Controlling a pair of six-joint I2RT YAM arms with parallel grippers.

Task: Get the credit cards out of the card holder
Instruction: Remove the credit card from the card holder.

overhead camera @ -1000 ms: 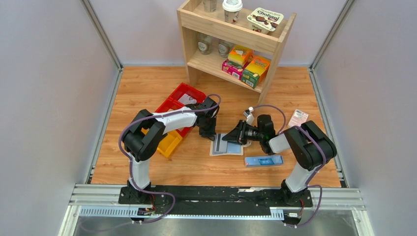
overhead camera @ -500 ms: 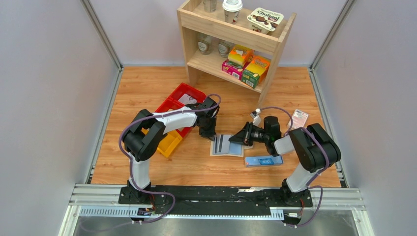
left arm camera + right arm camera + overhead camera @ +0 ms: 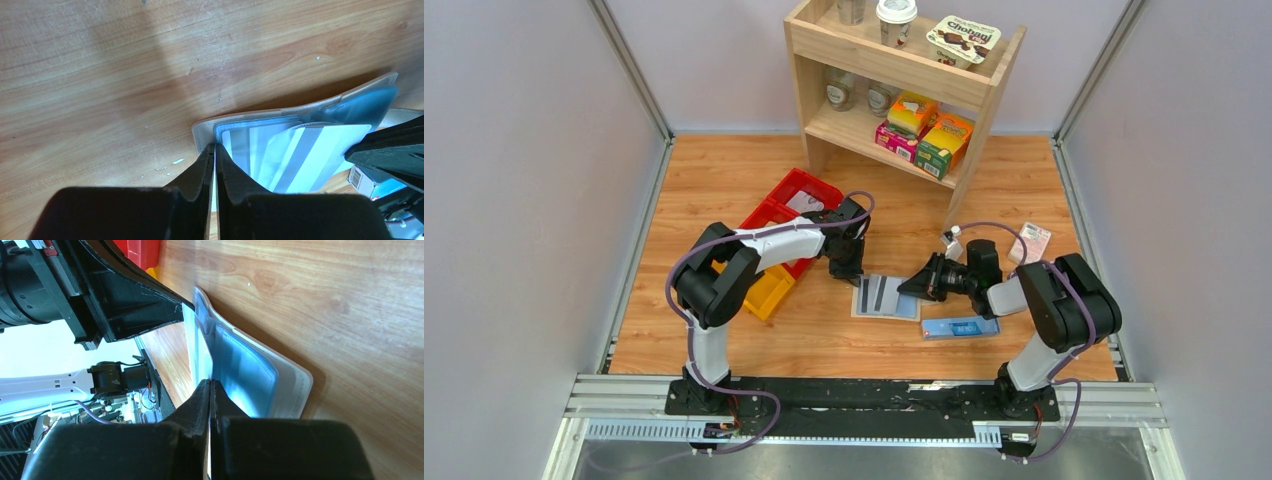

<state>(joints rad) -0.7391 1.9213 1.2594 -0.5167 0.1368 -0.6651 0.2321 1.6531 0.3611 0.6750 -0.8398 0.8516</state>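
The cream-beige card holder [image 3: 871, 297] lies open on the wooden floor, pale blue lining up. It also shows in the left wrist view [image 3: 204, 134] and the right wrist view [image 3: 295, 385]. My left gripper [image 3: 845, 274] [image 3: 215, 146] is shut on the holder's left edge. My right gripper [image 3: 915, 288] [image 3: 210, 383] is shut on a white credit card with a grey stripe [image 3: 320, 152], which sticks partway out of its blue sleeve to the right. A second striped card [image 3: 242, 145] stays in its pocket.
A long blue box [image 3: 961, 327] lies just in front of the right gripper. A pink-white packet [image 3: 1030, 241] lies at the right. Red [image 3: 789, 190] and yellow [image 3: 769, 292] bins stand by the left arm. A wooden shelf [image 3: 864, 55] stands behind.
My right gripper has drawn back to the right, pulling the card further out of the holder. My left gripper has stayed on the holder's left edge.
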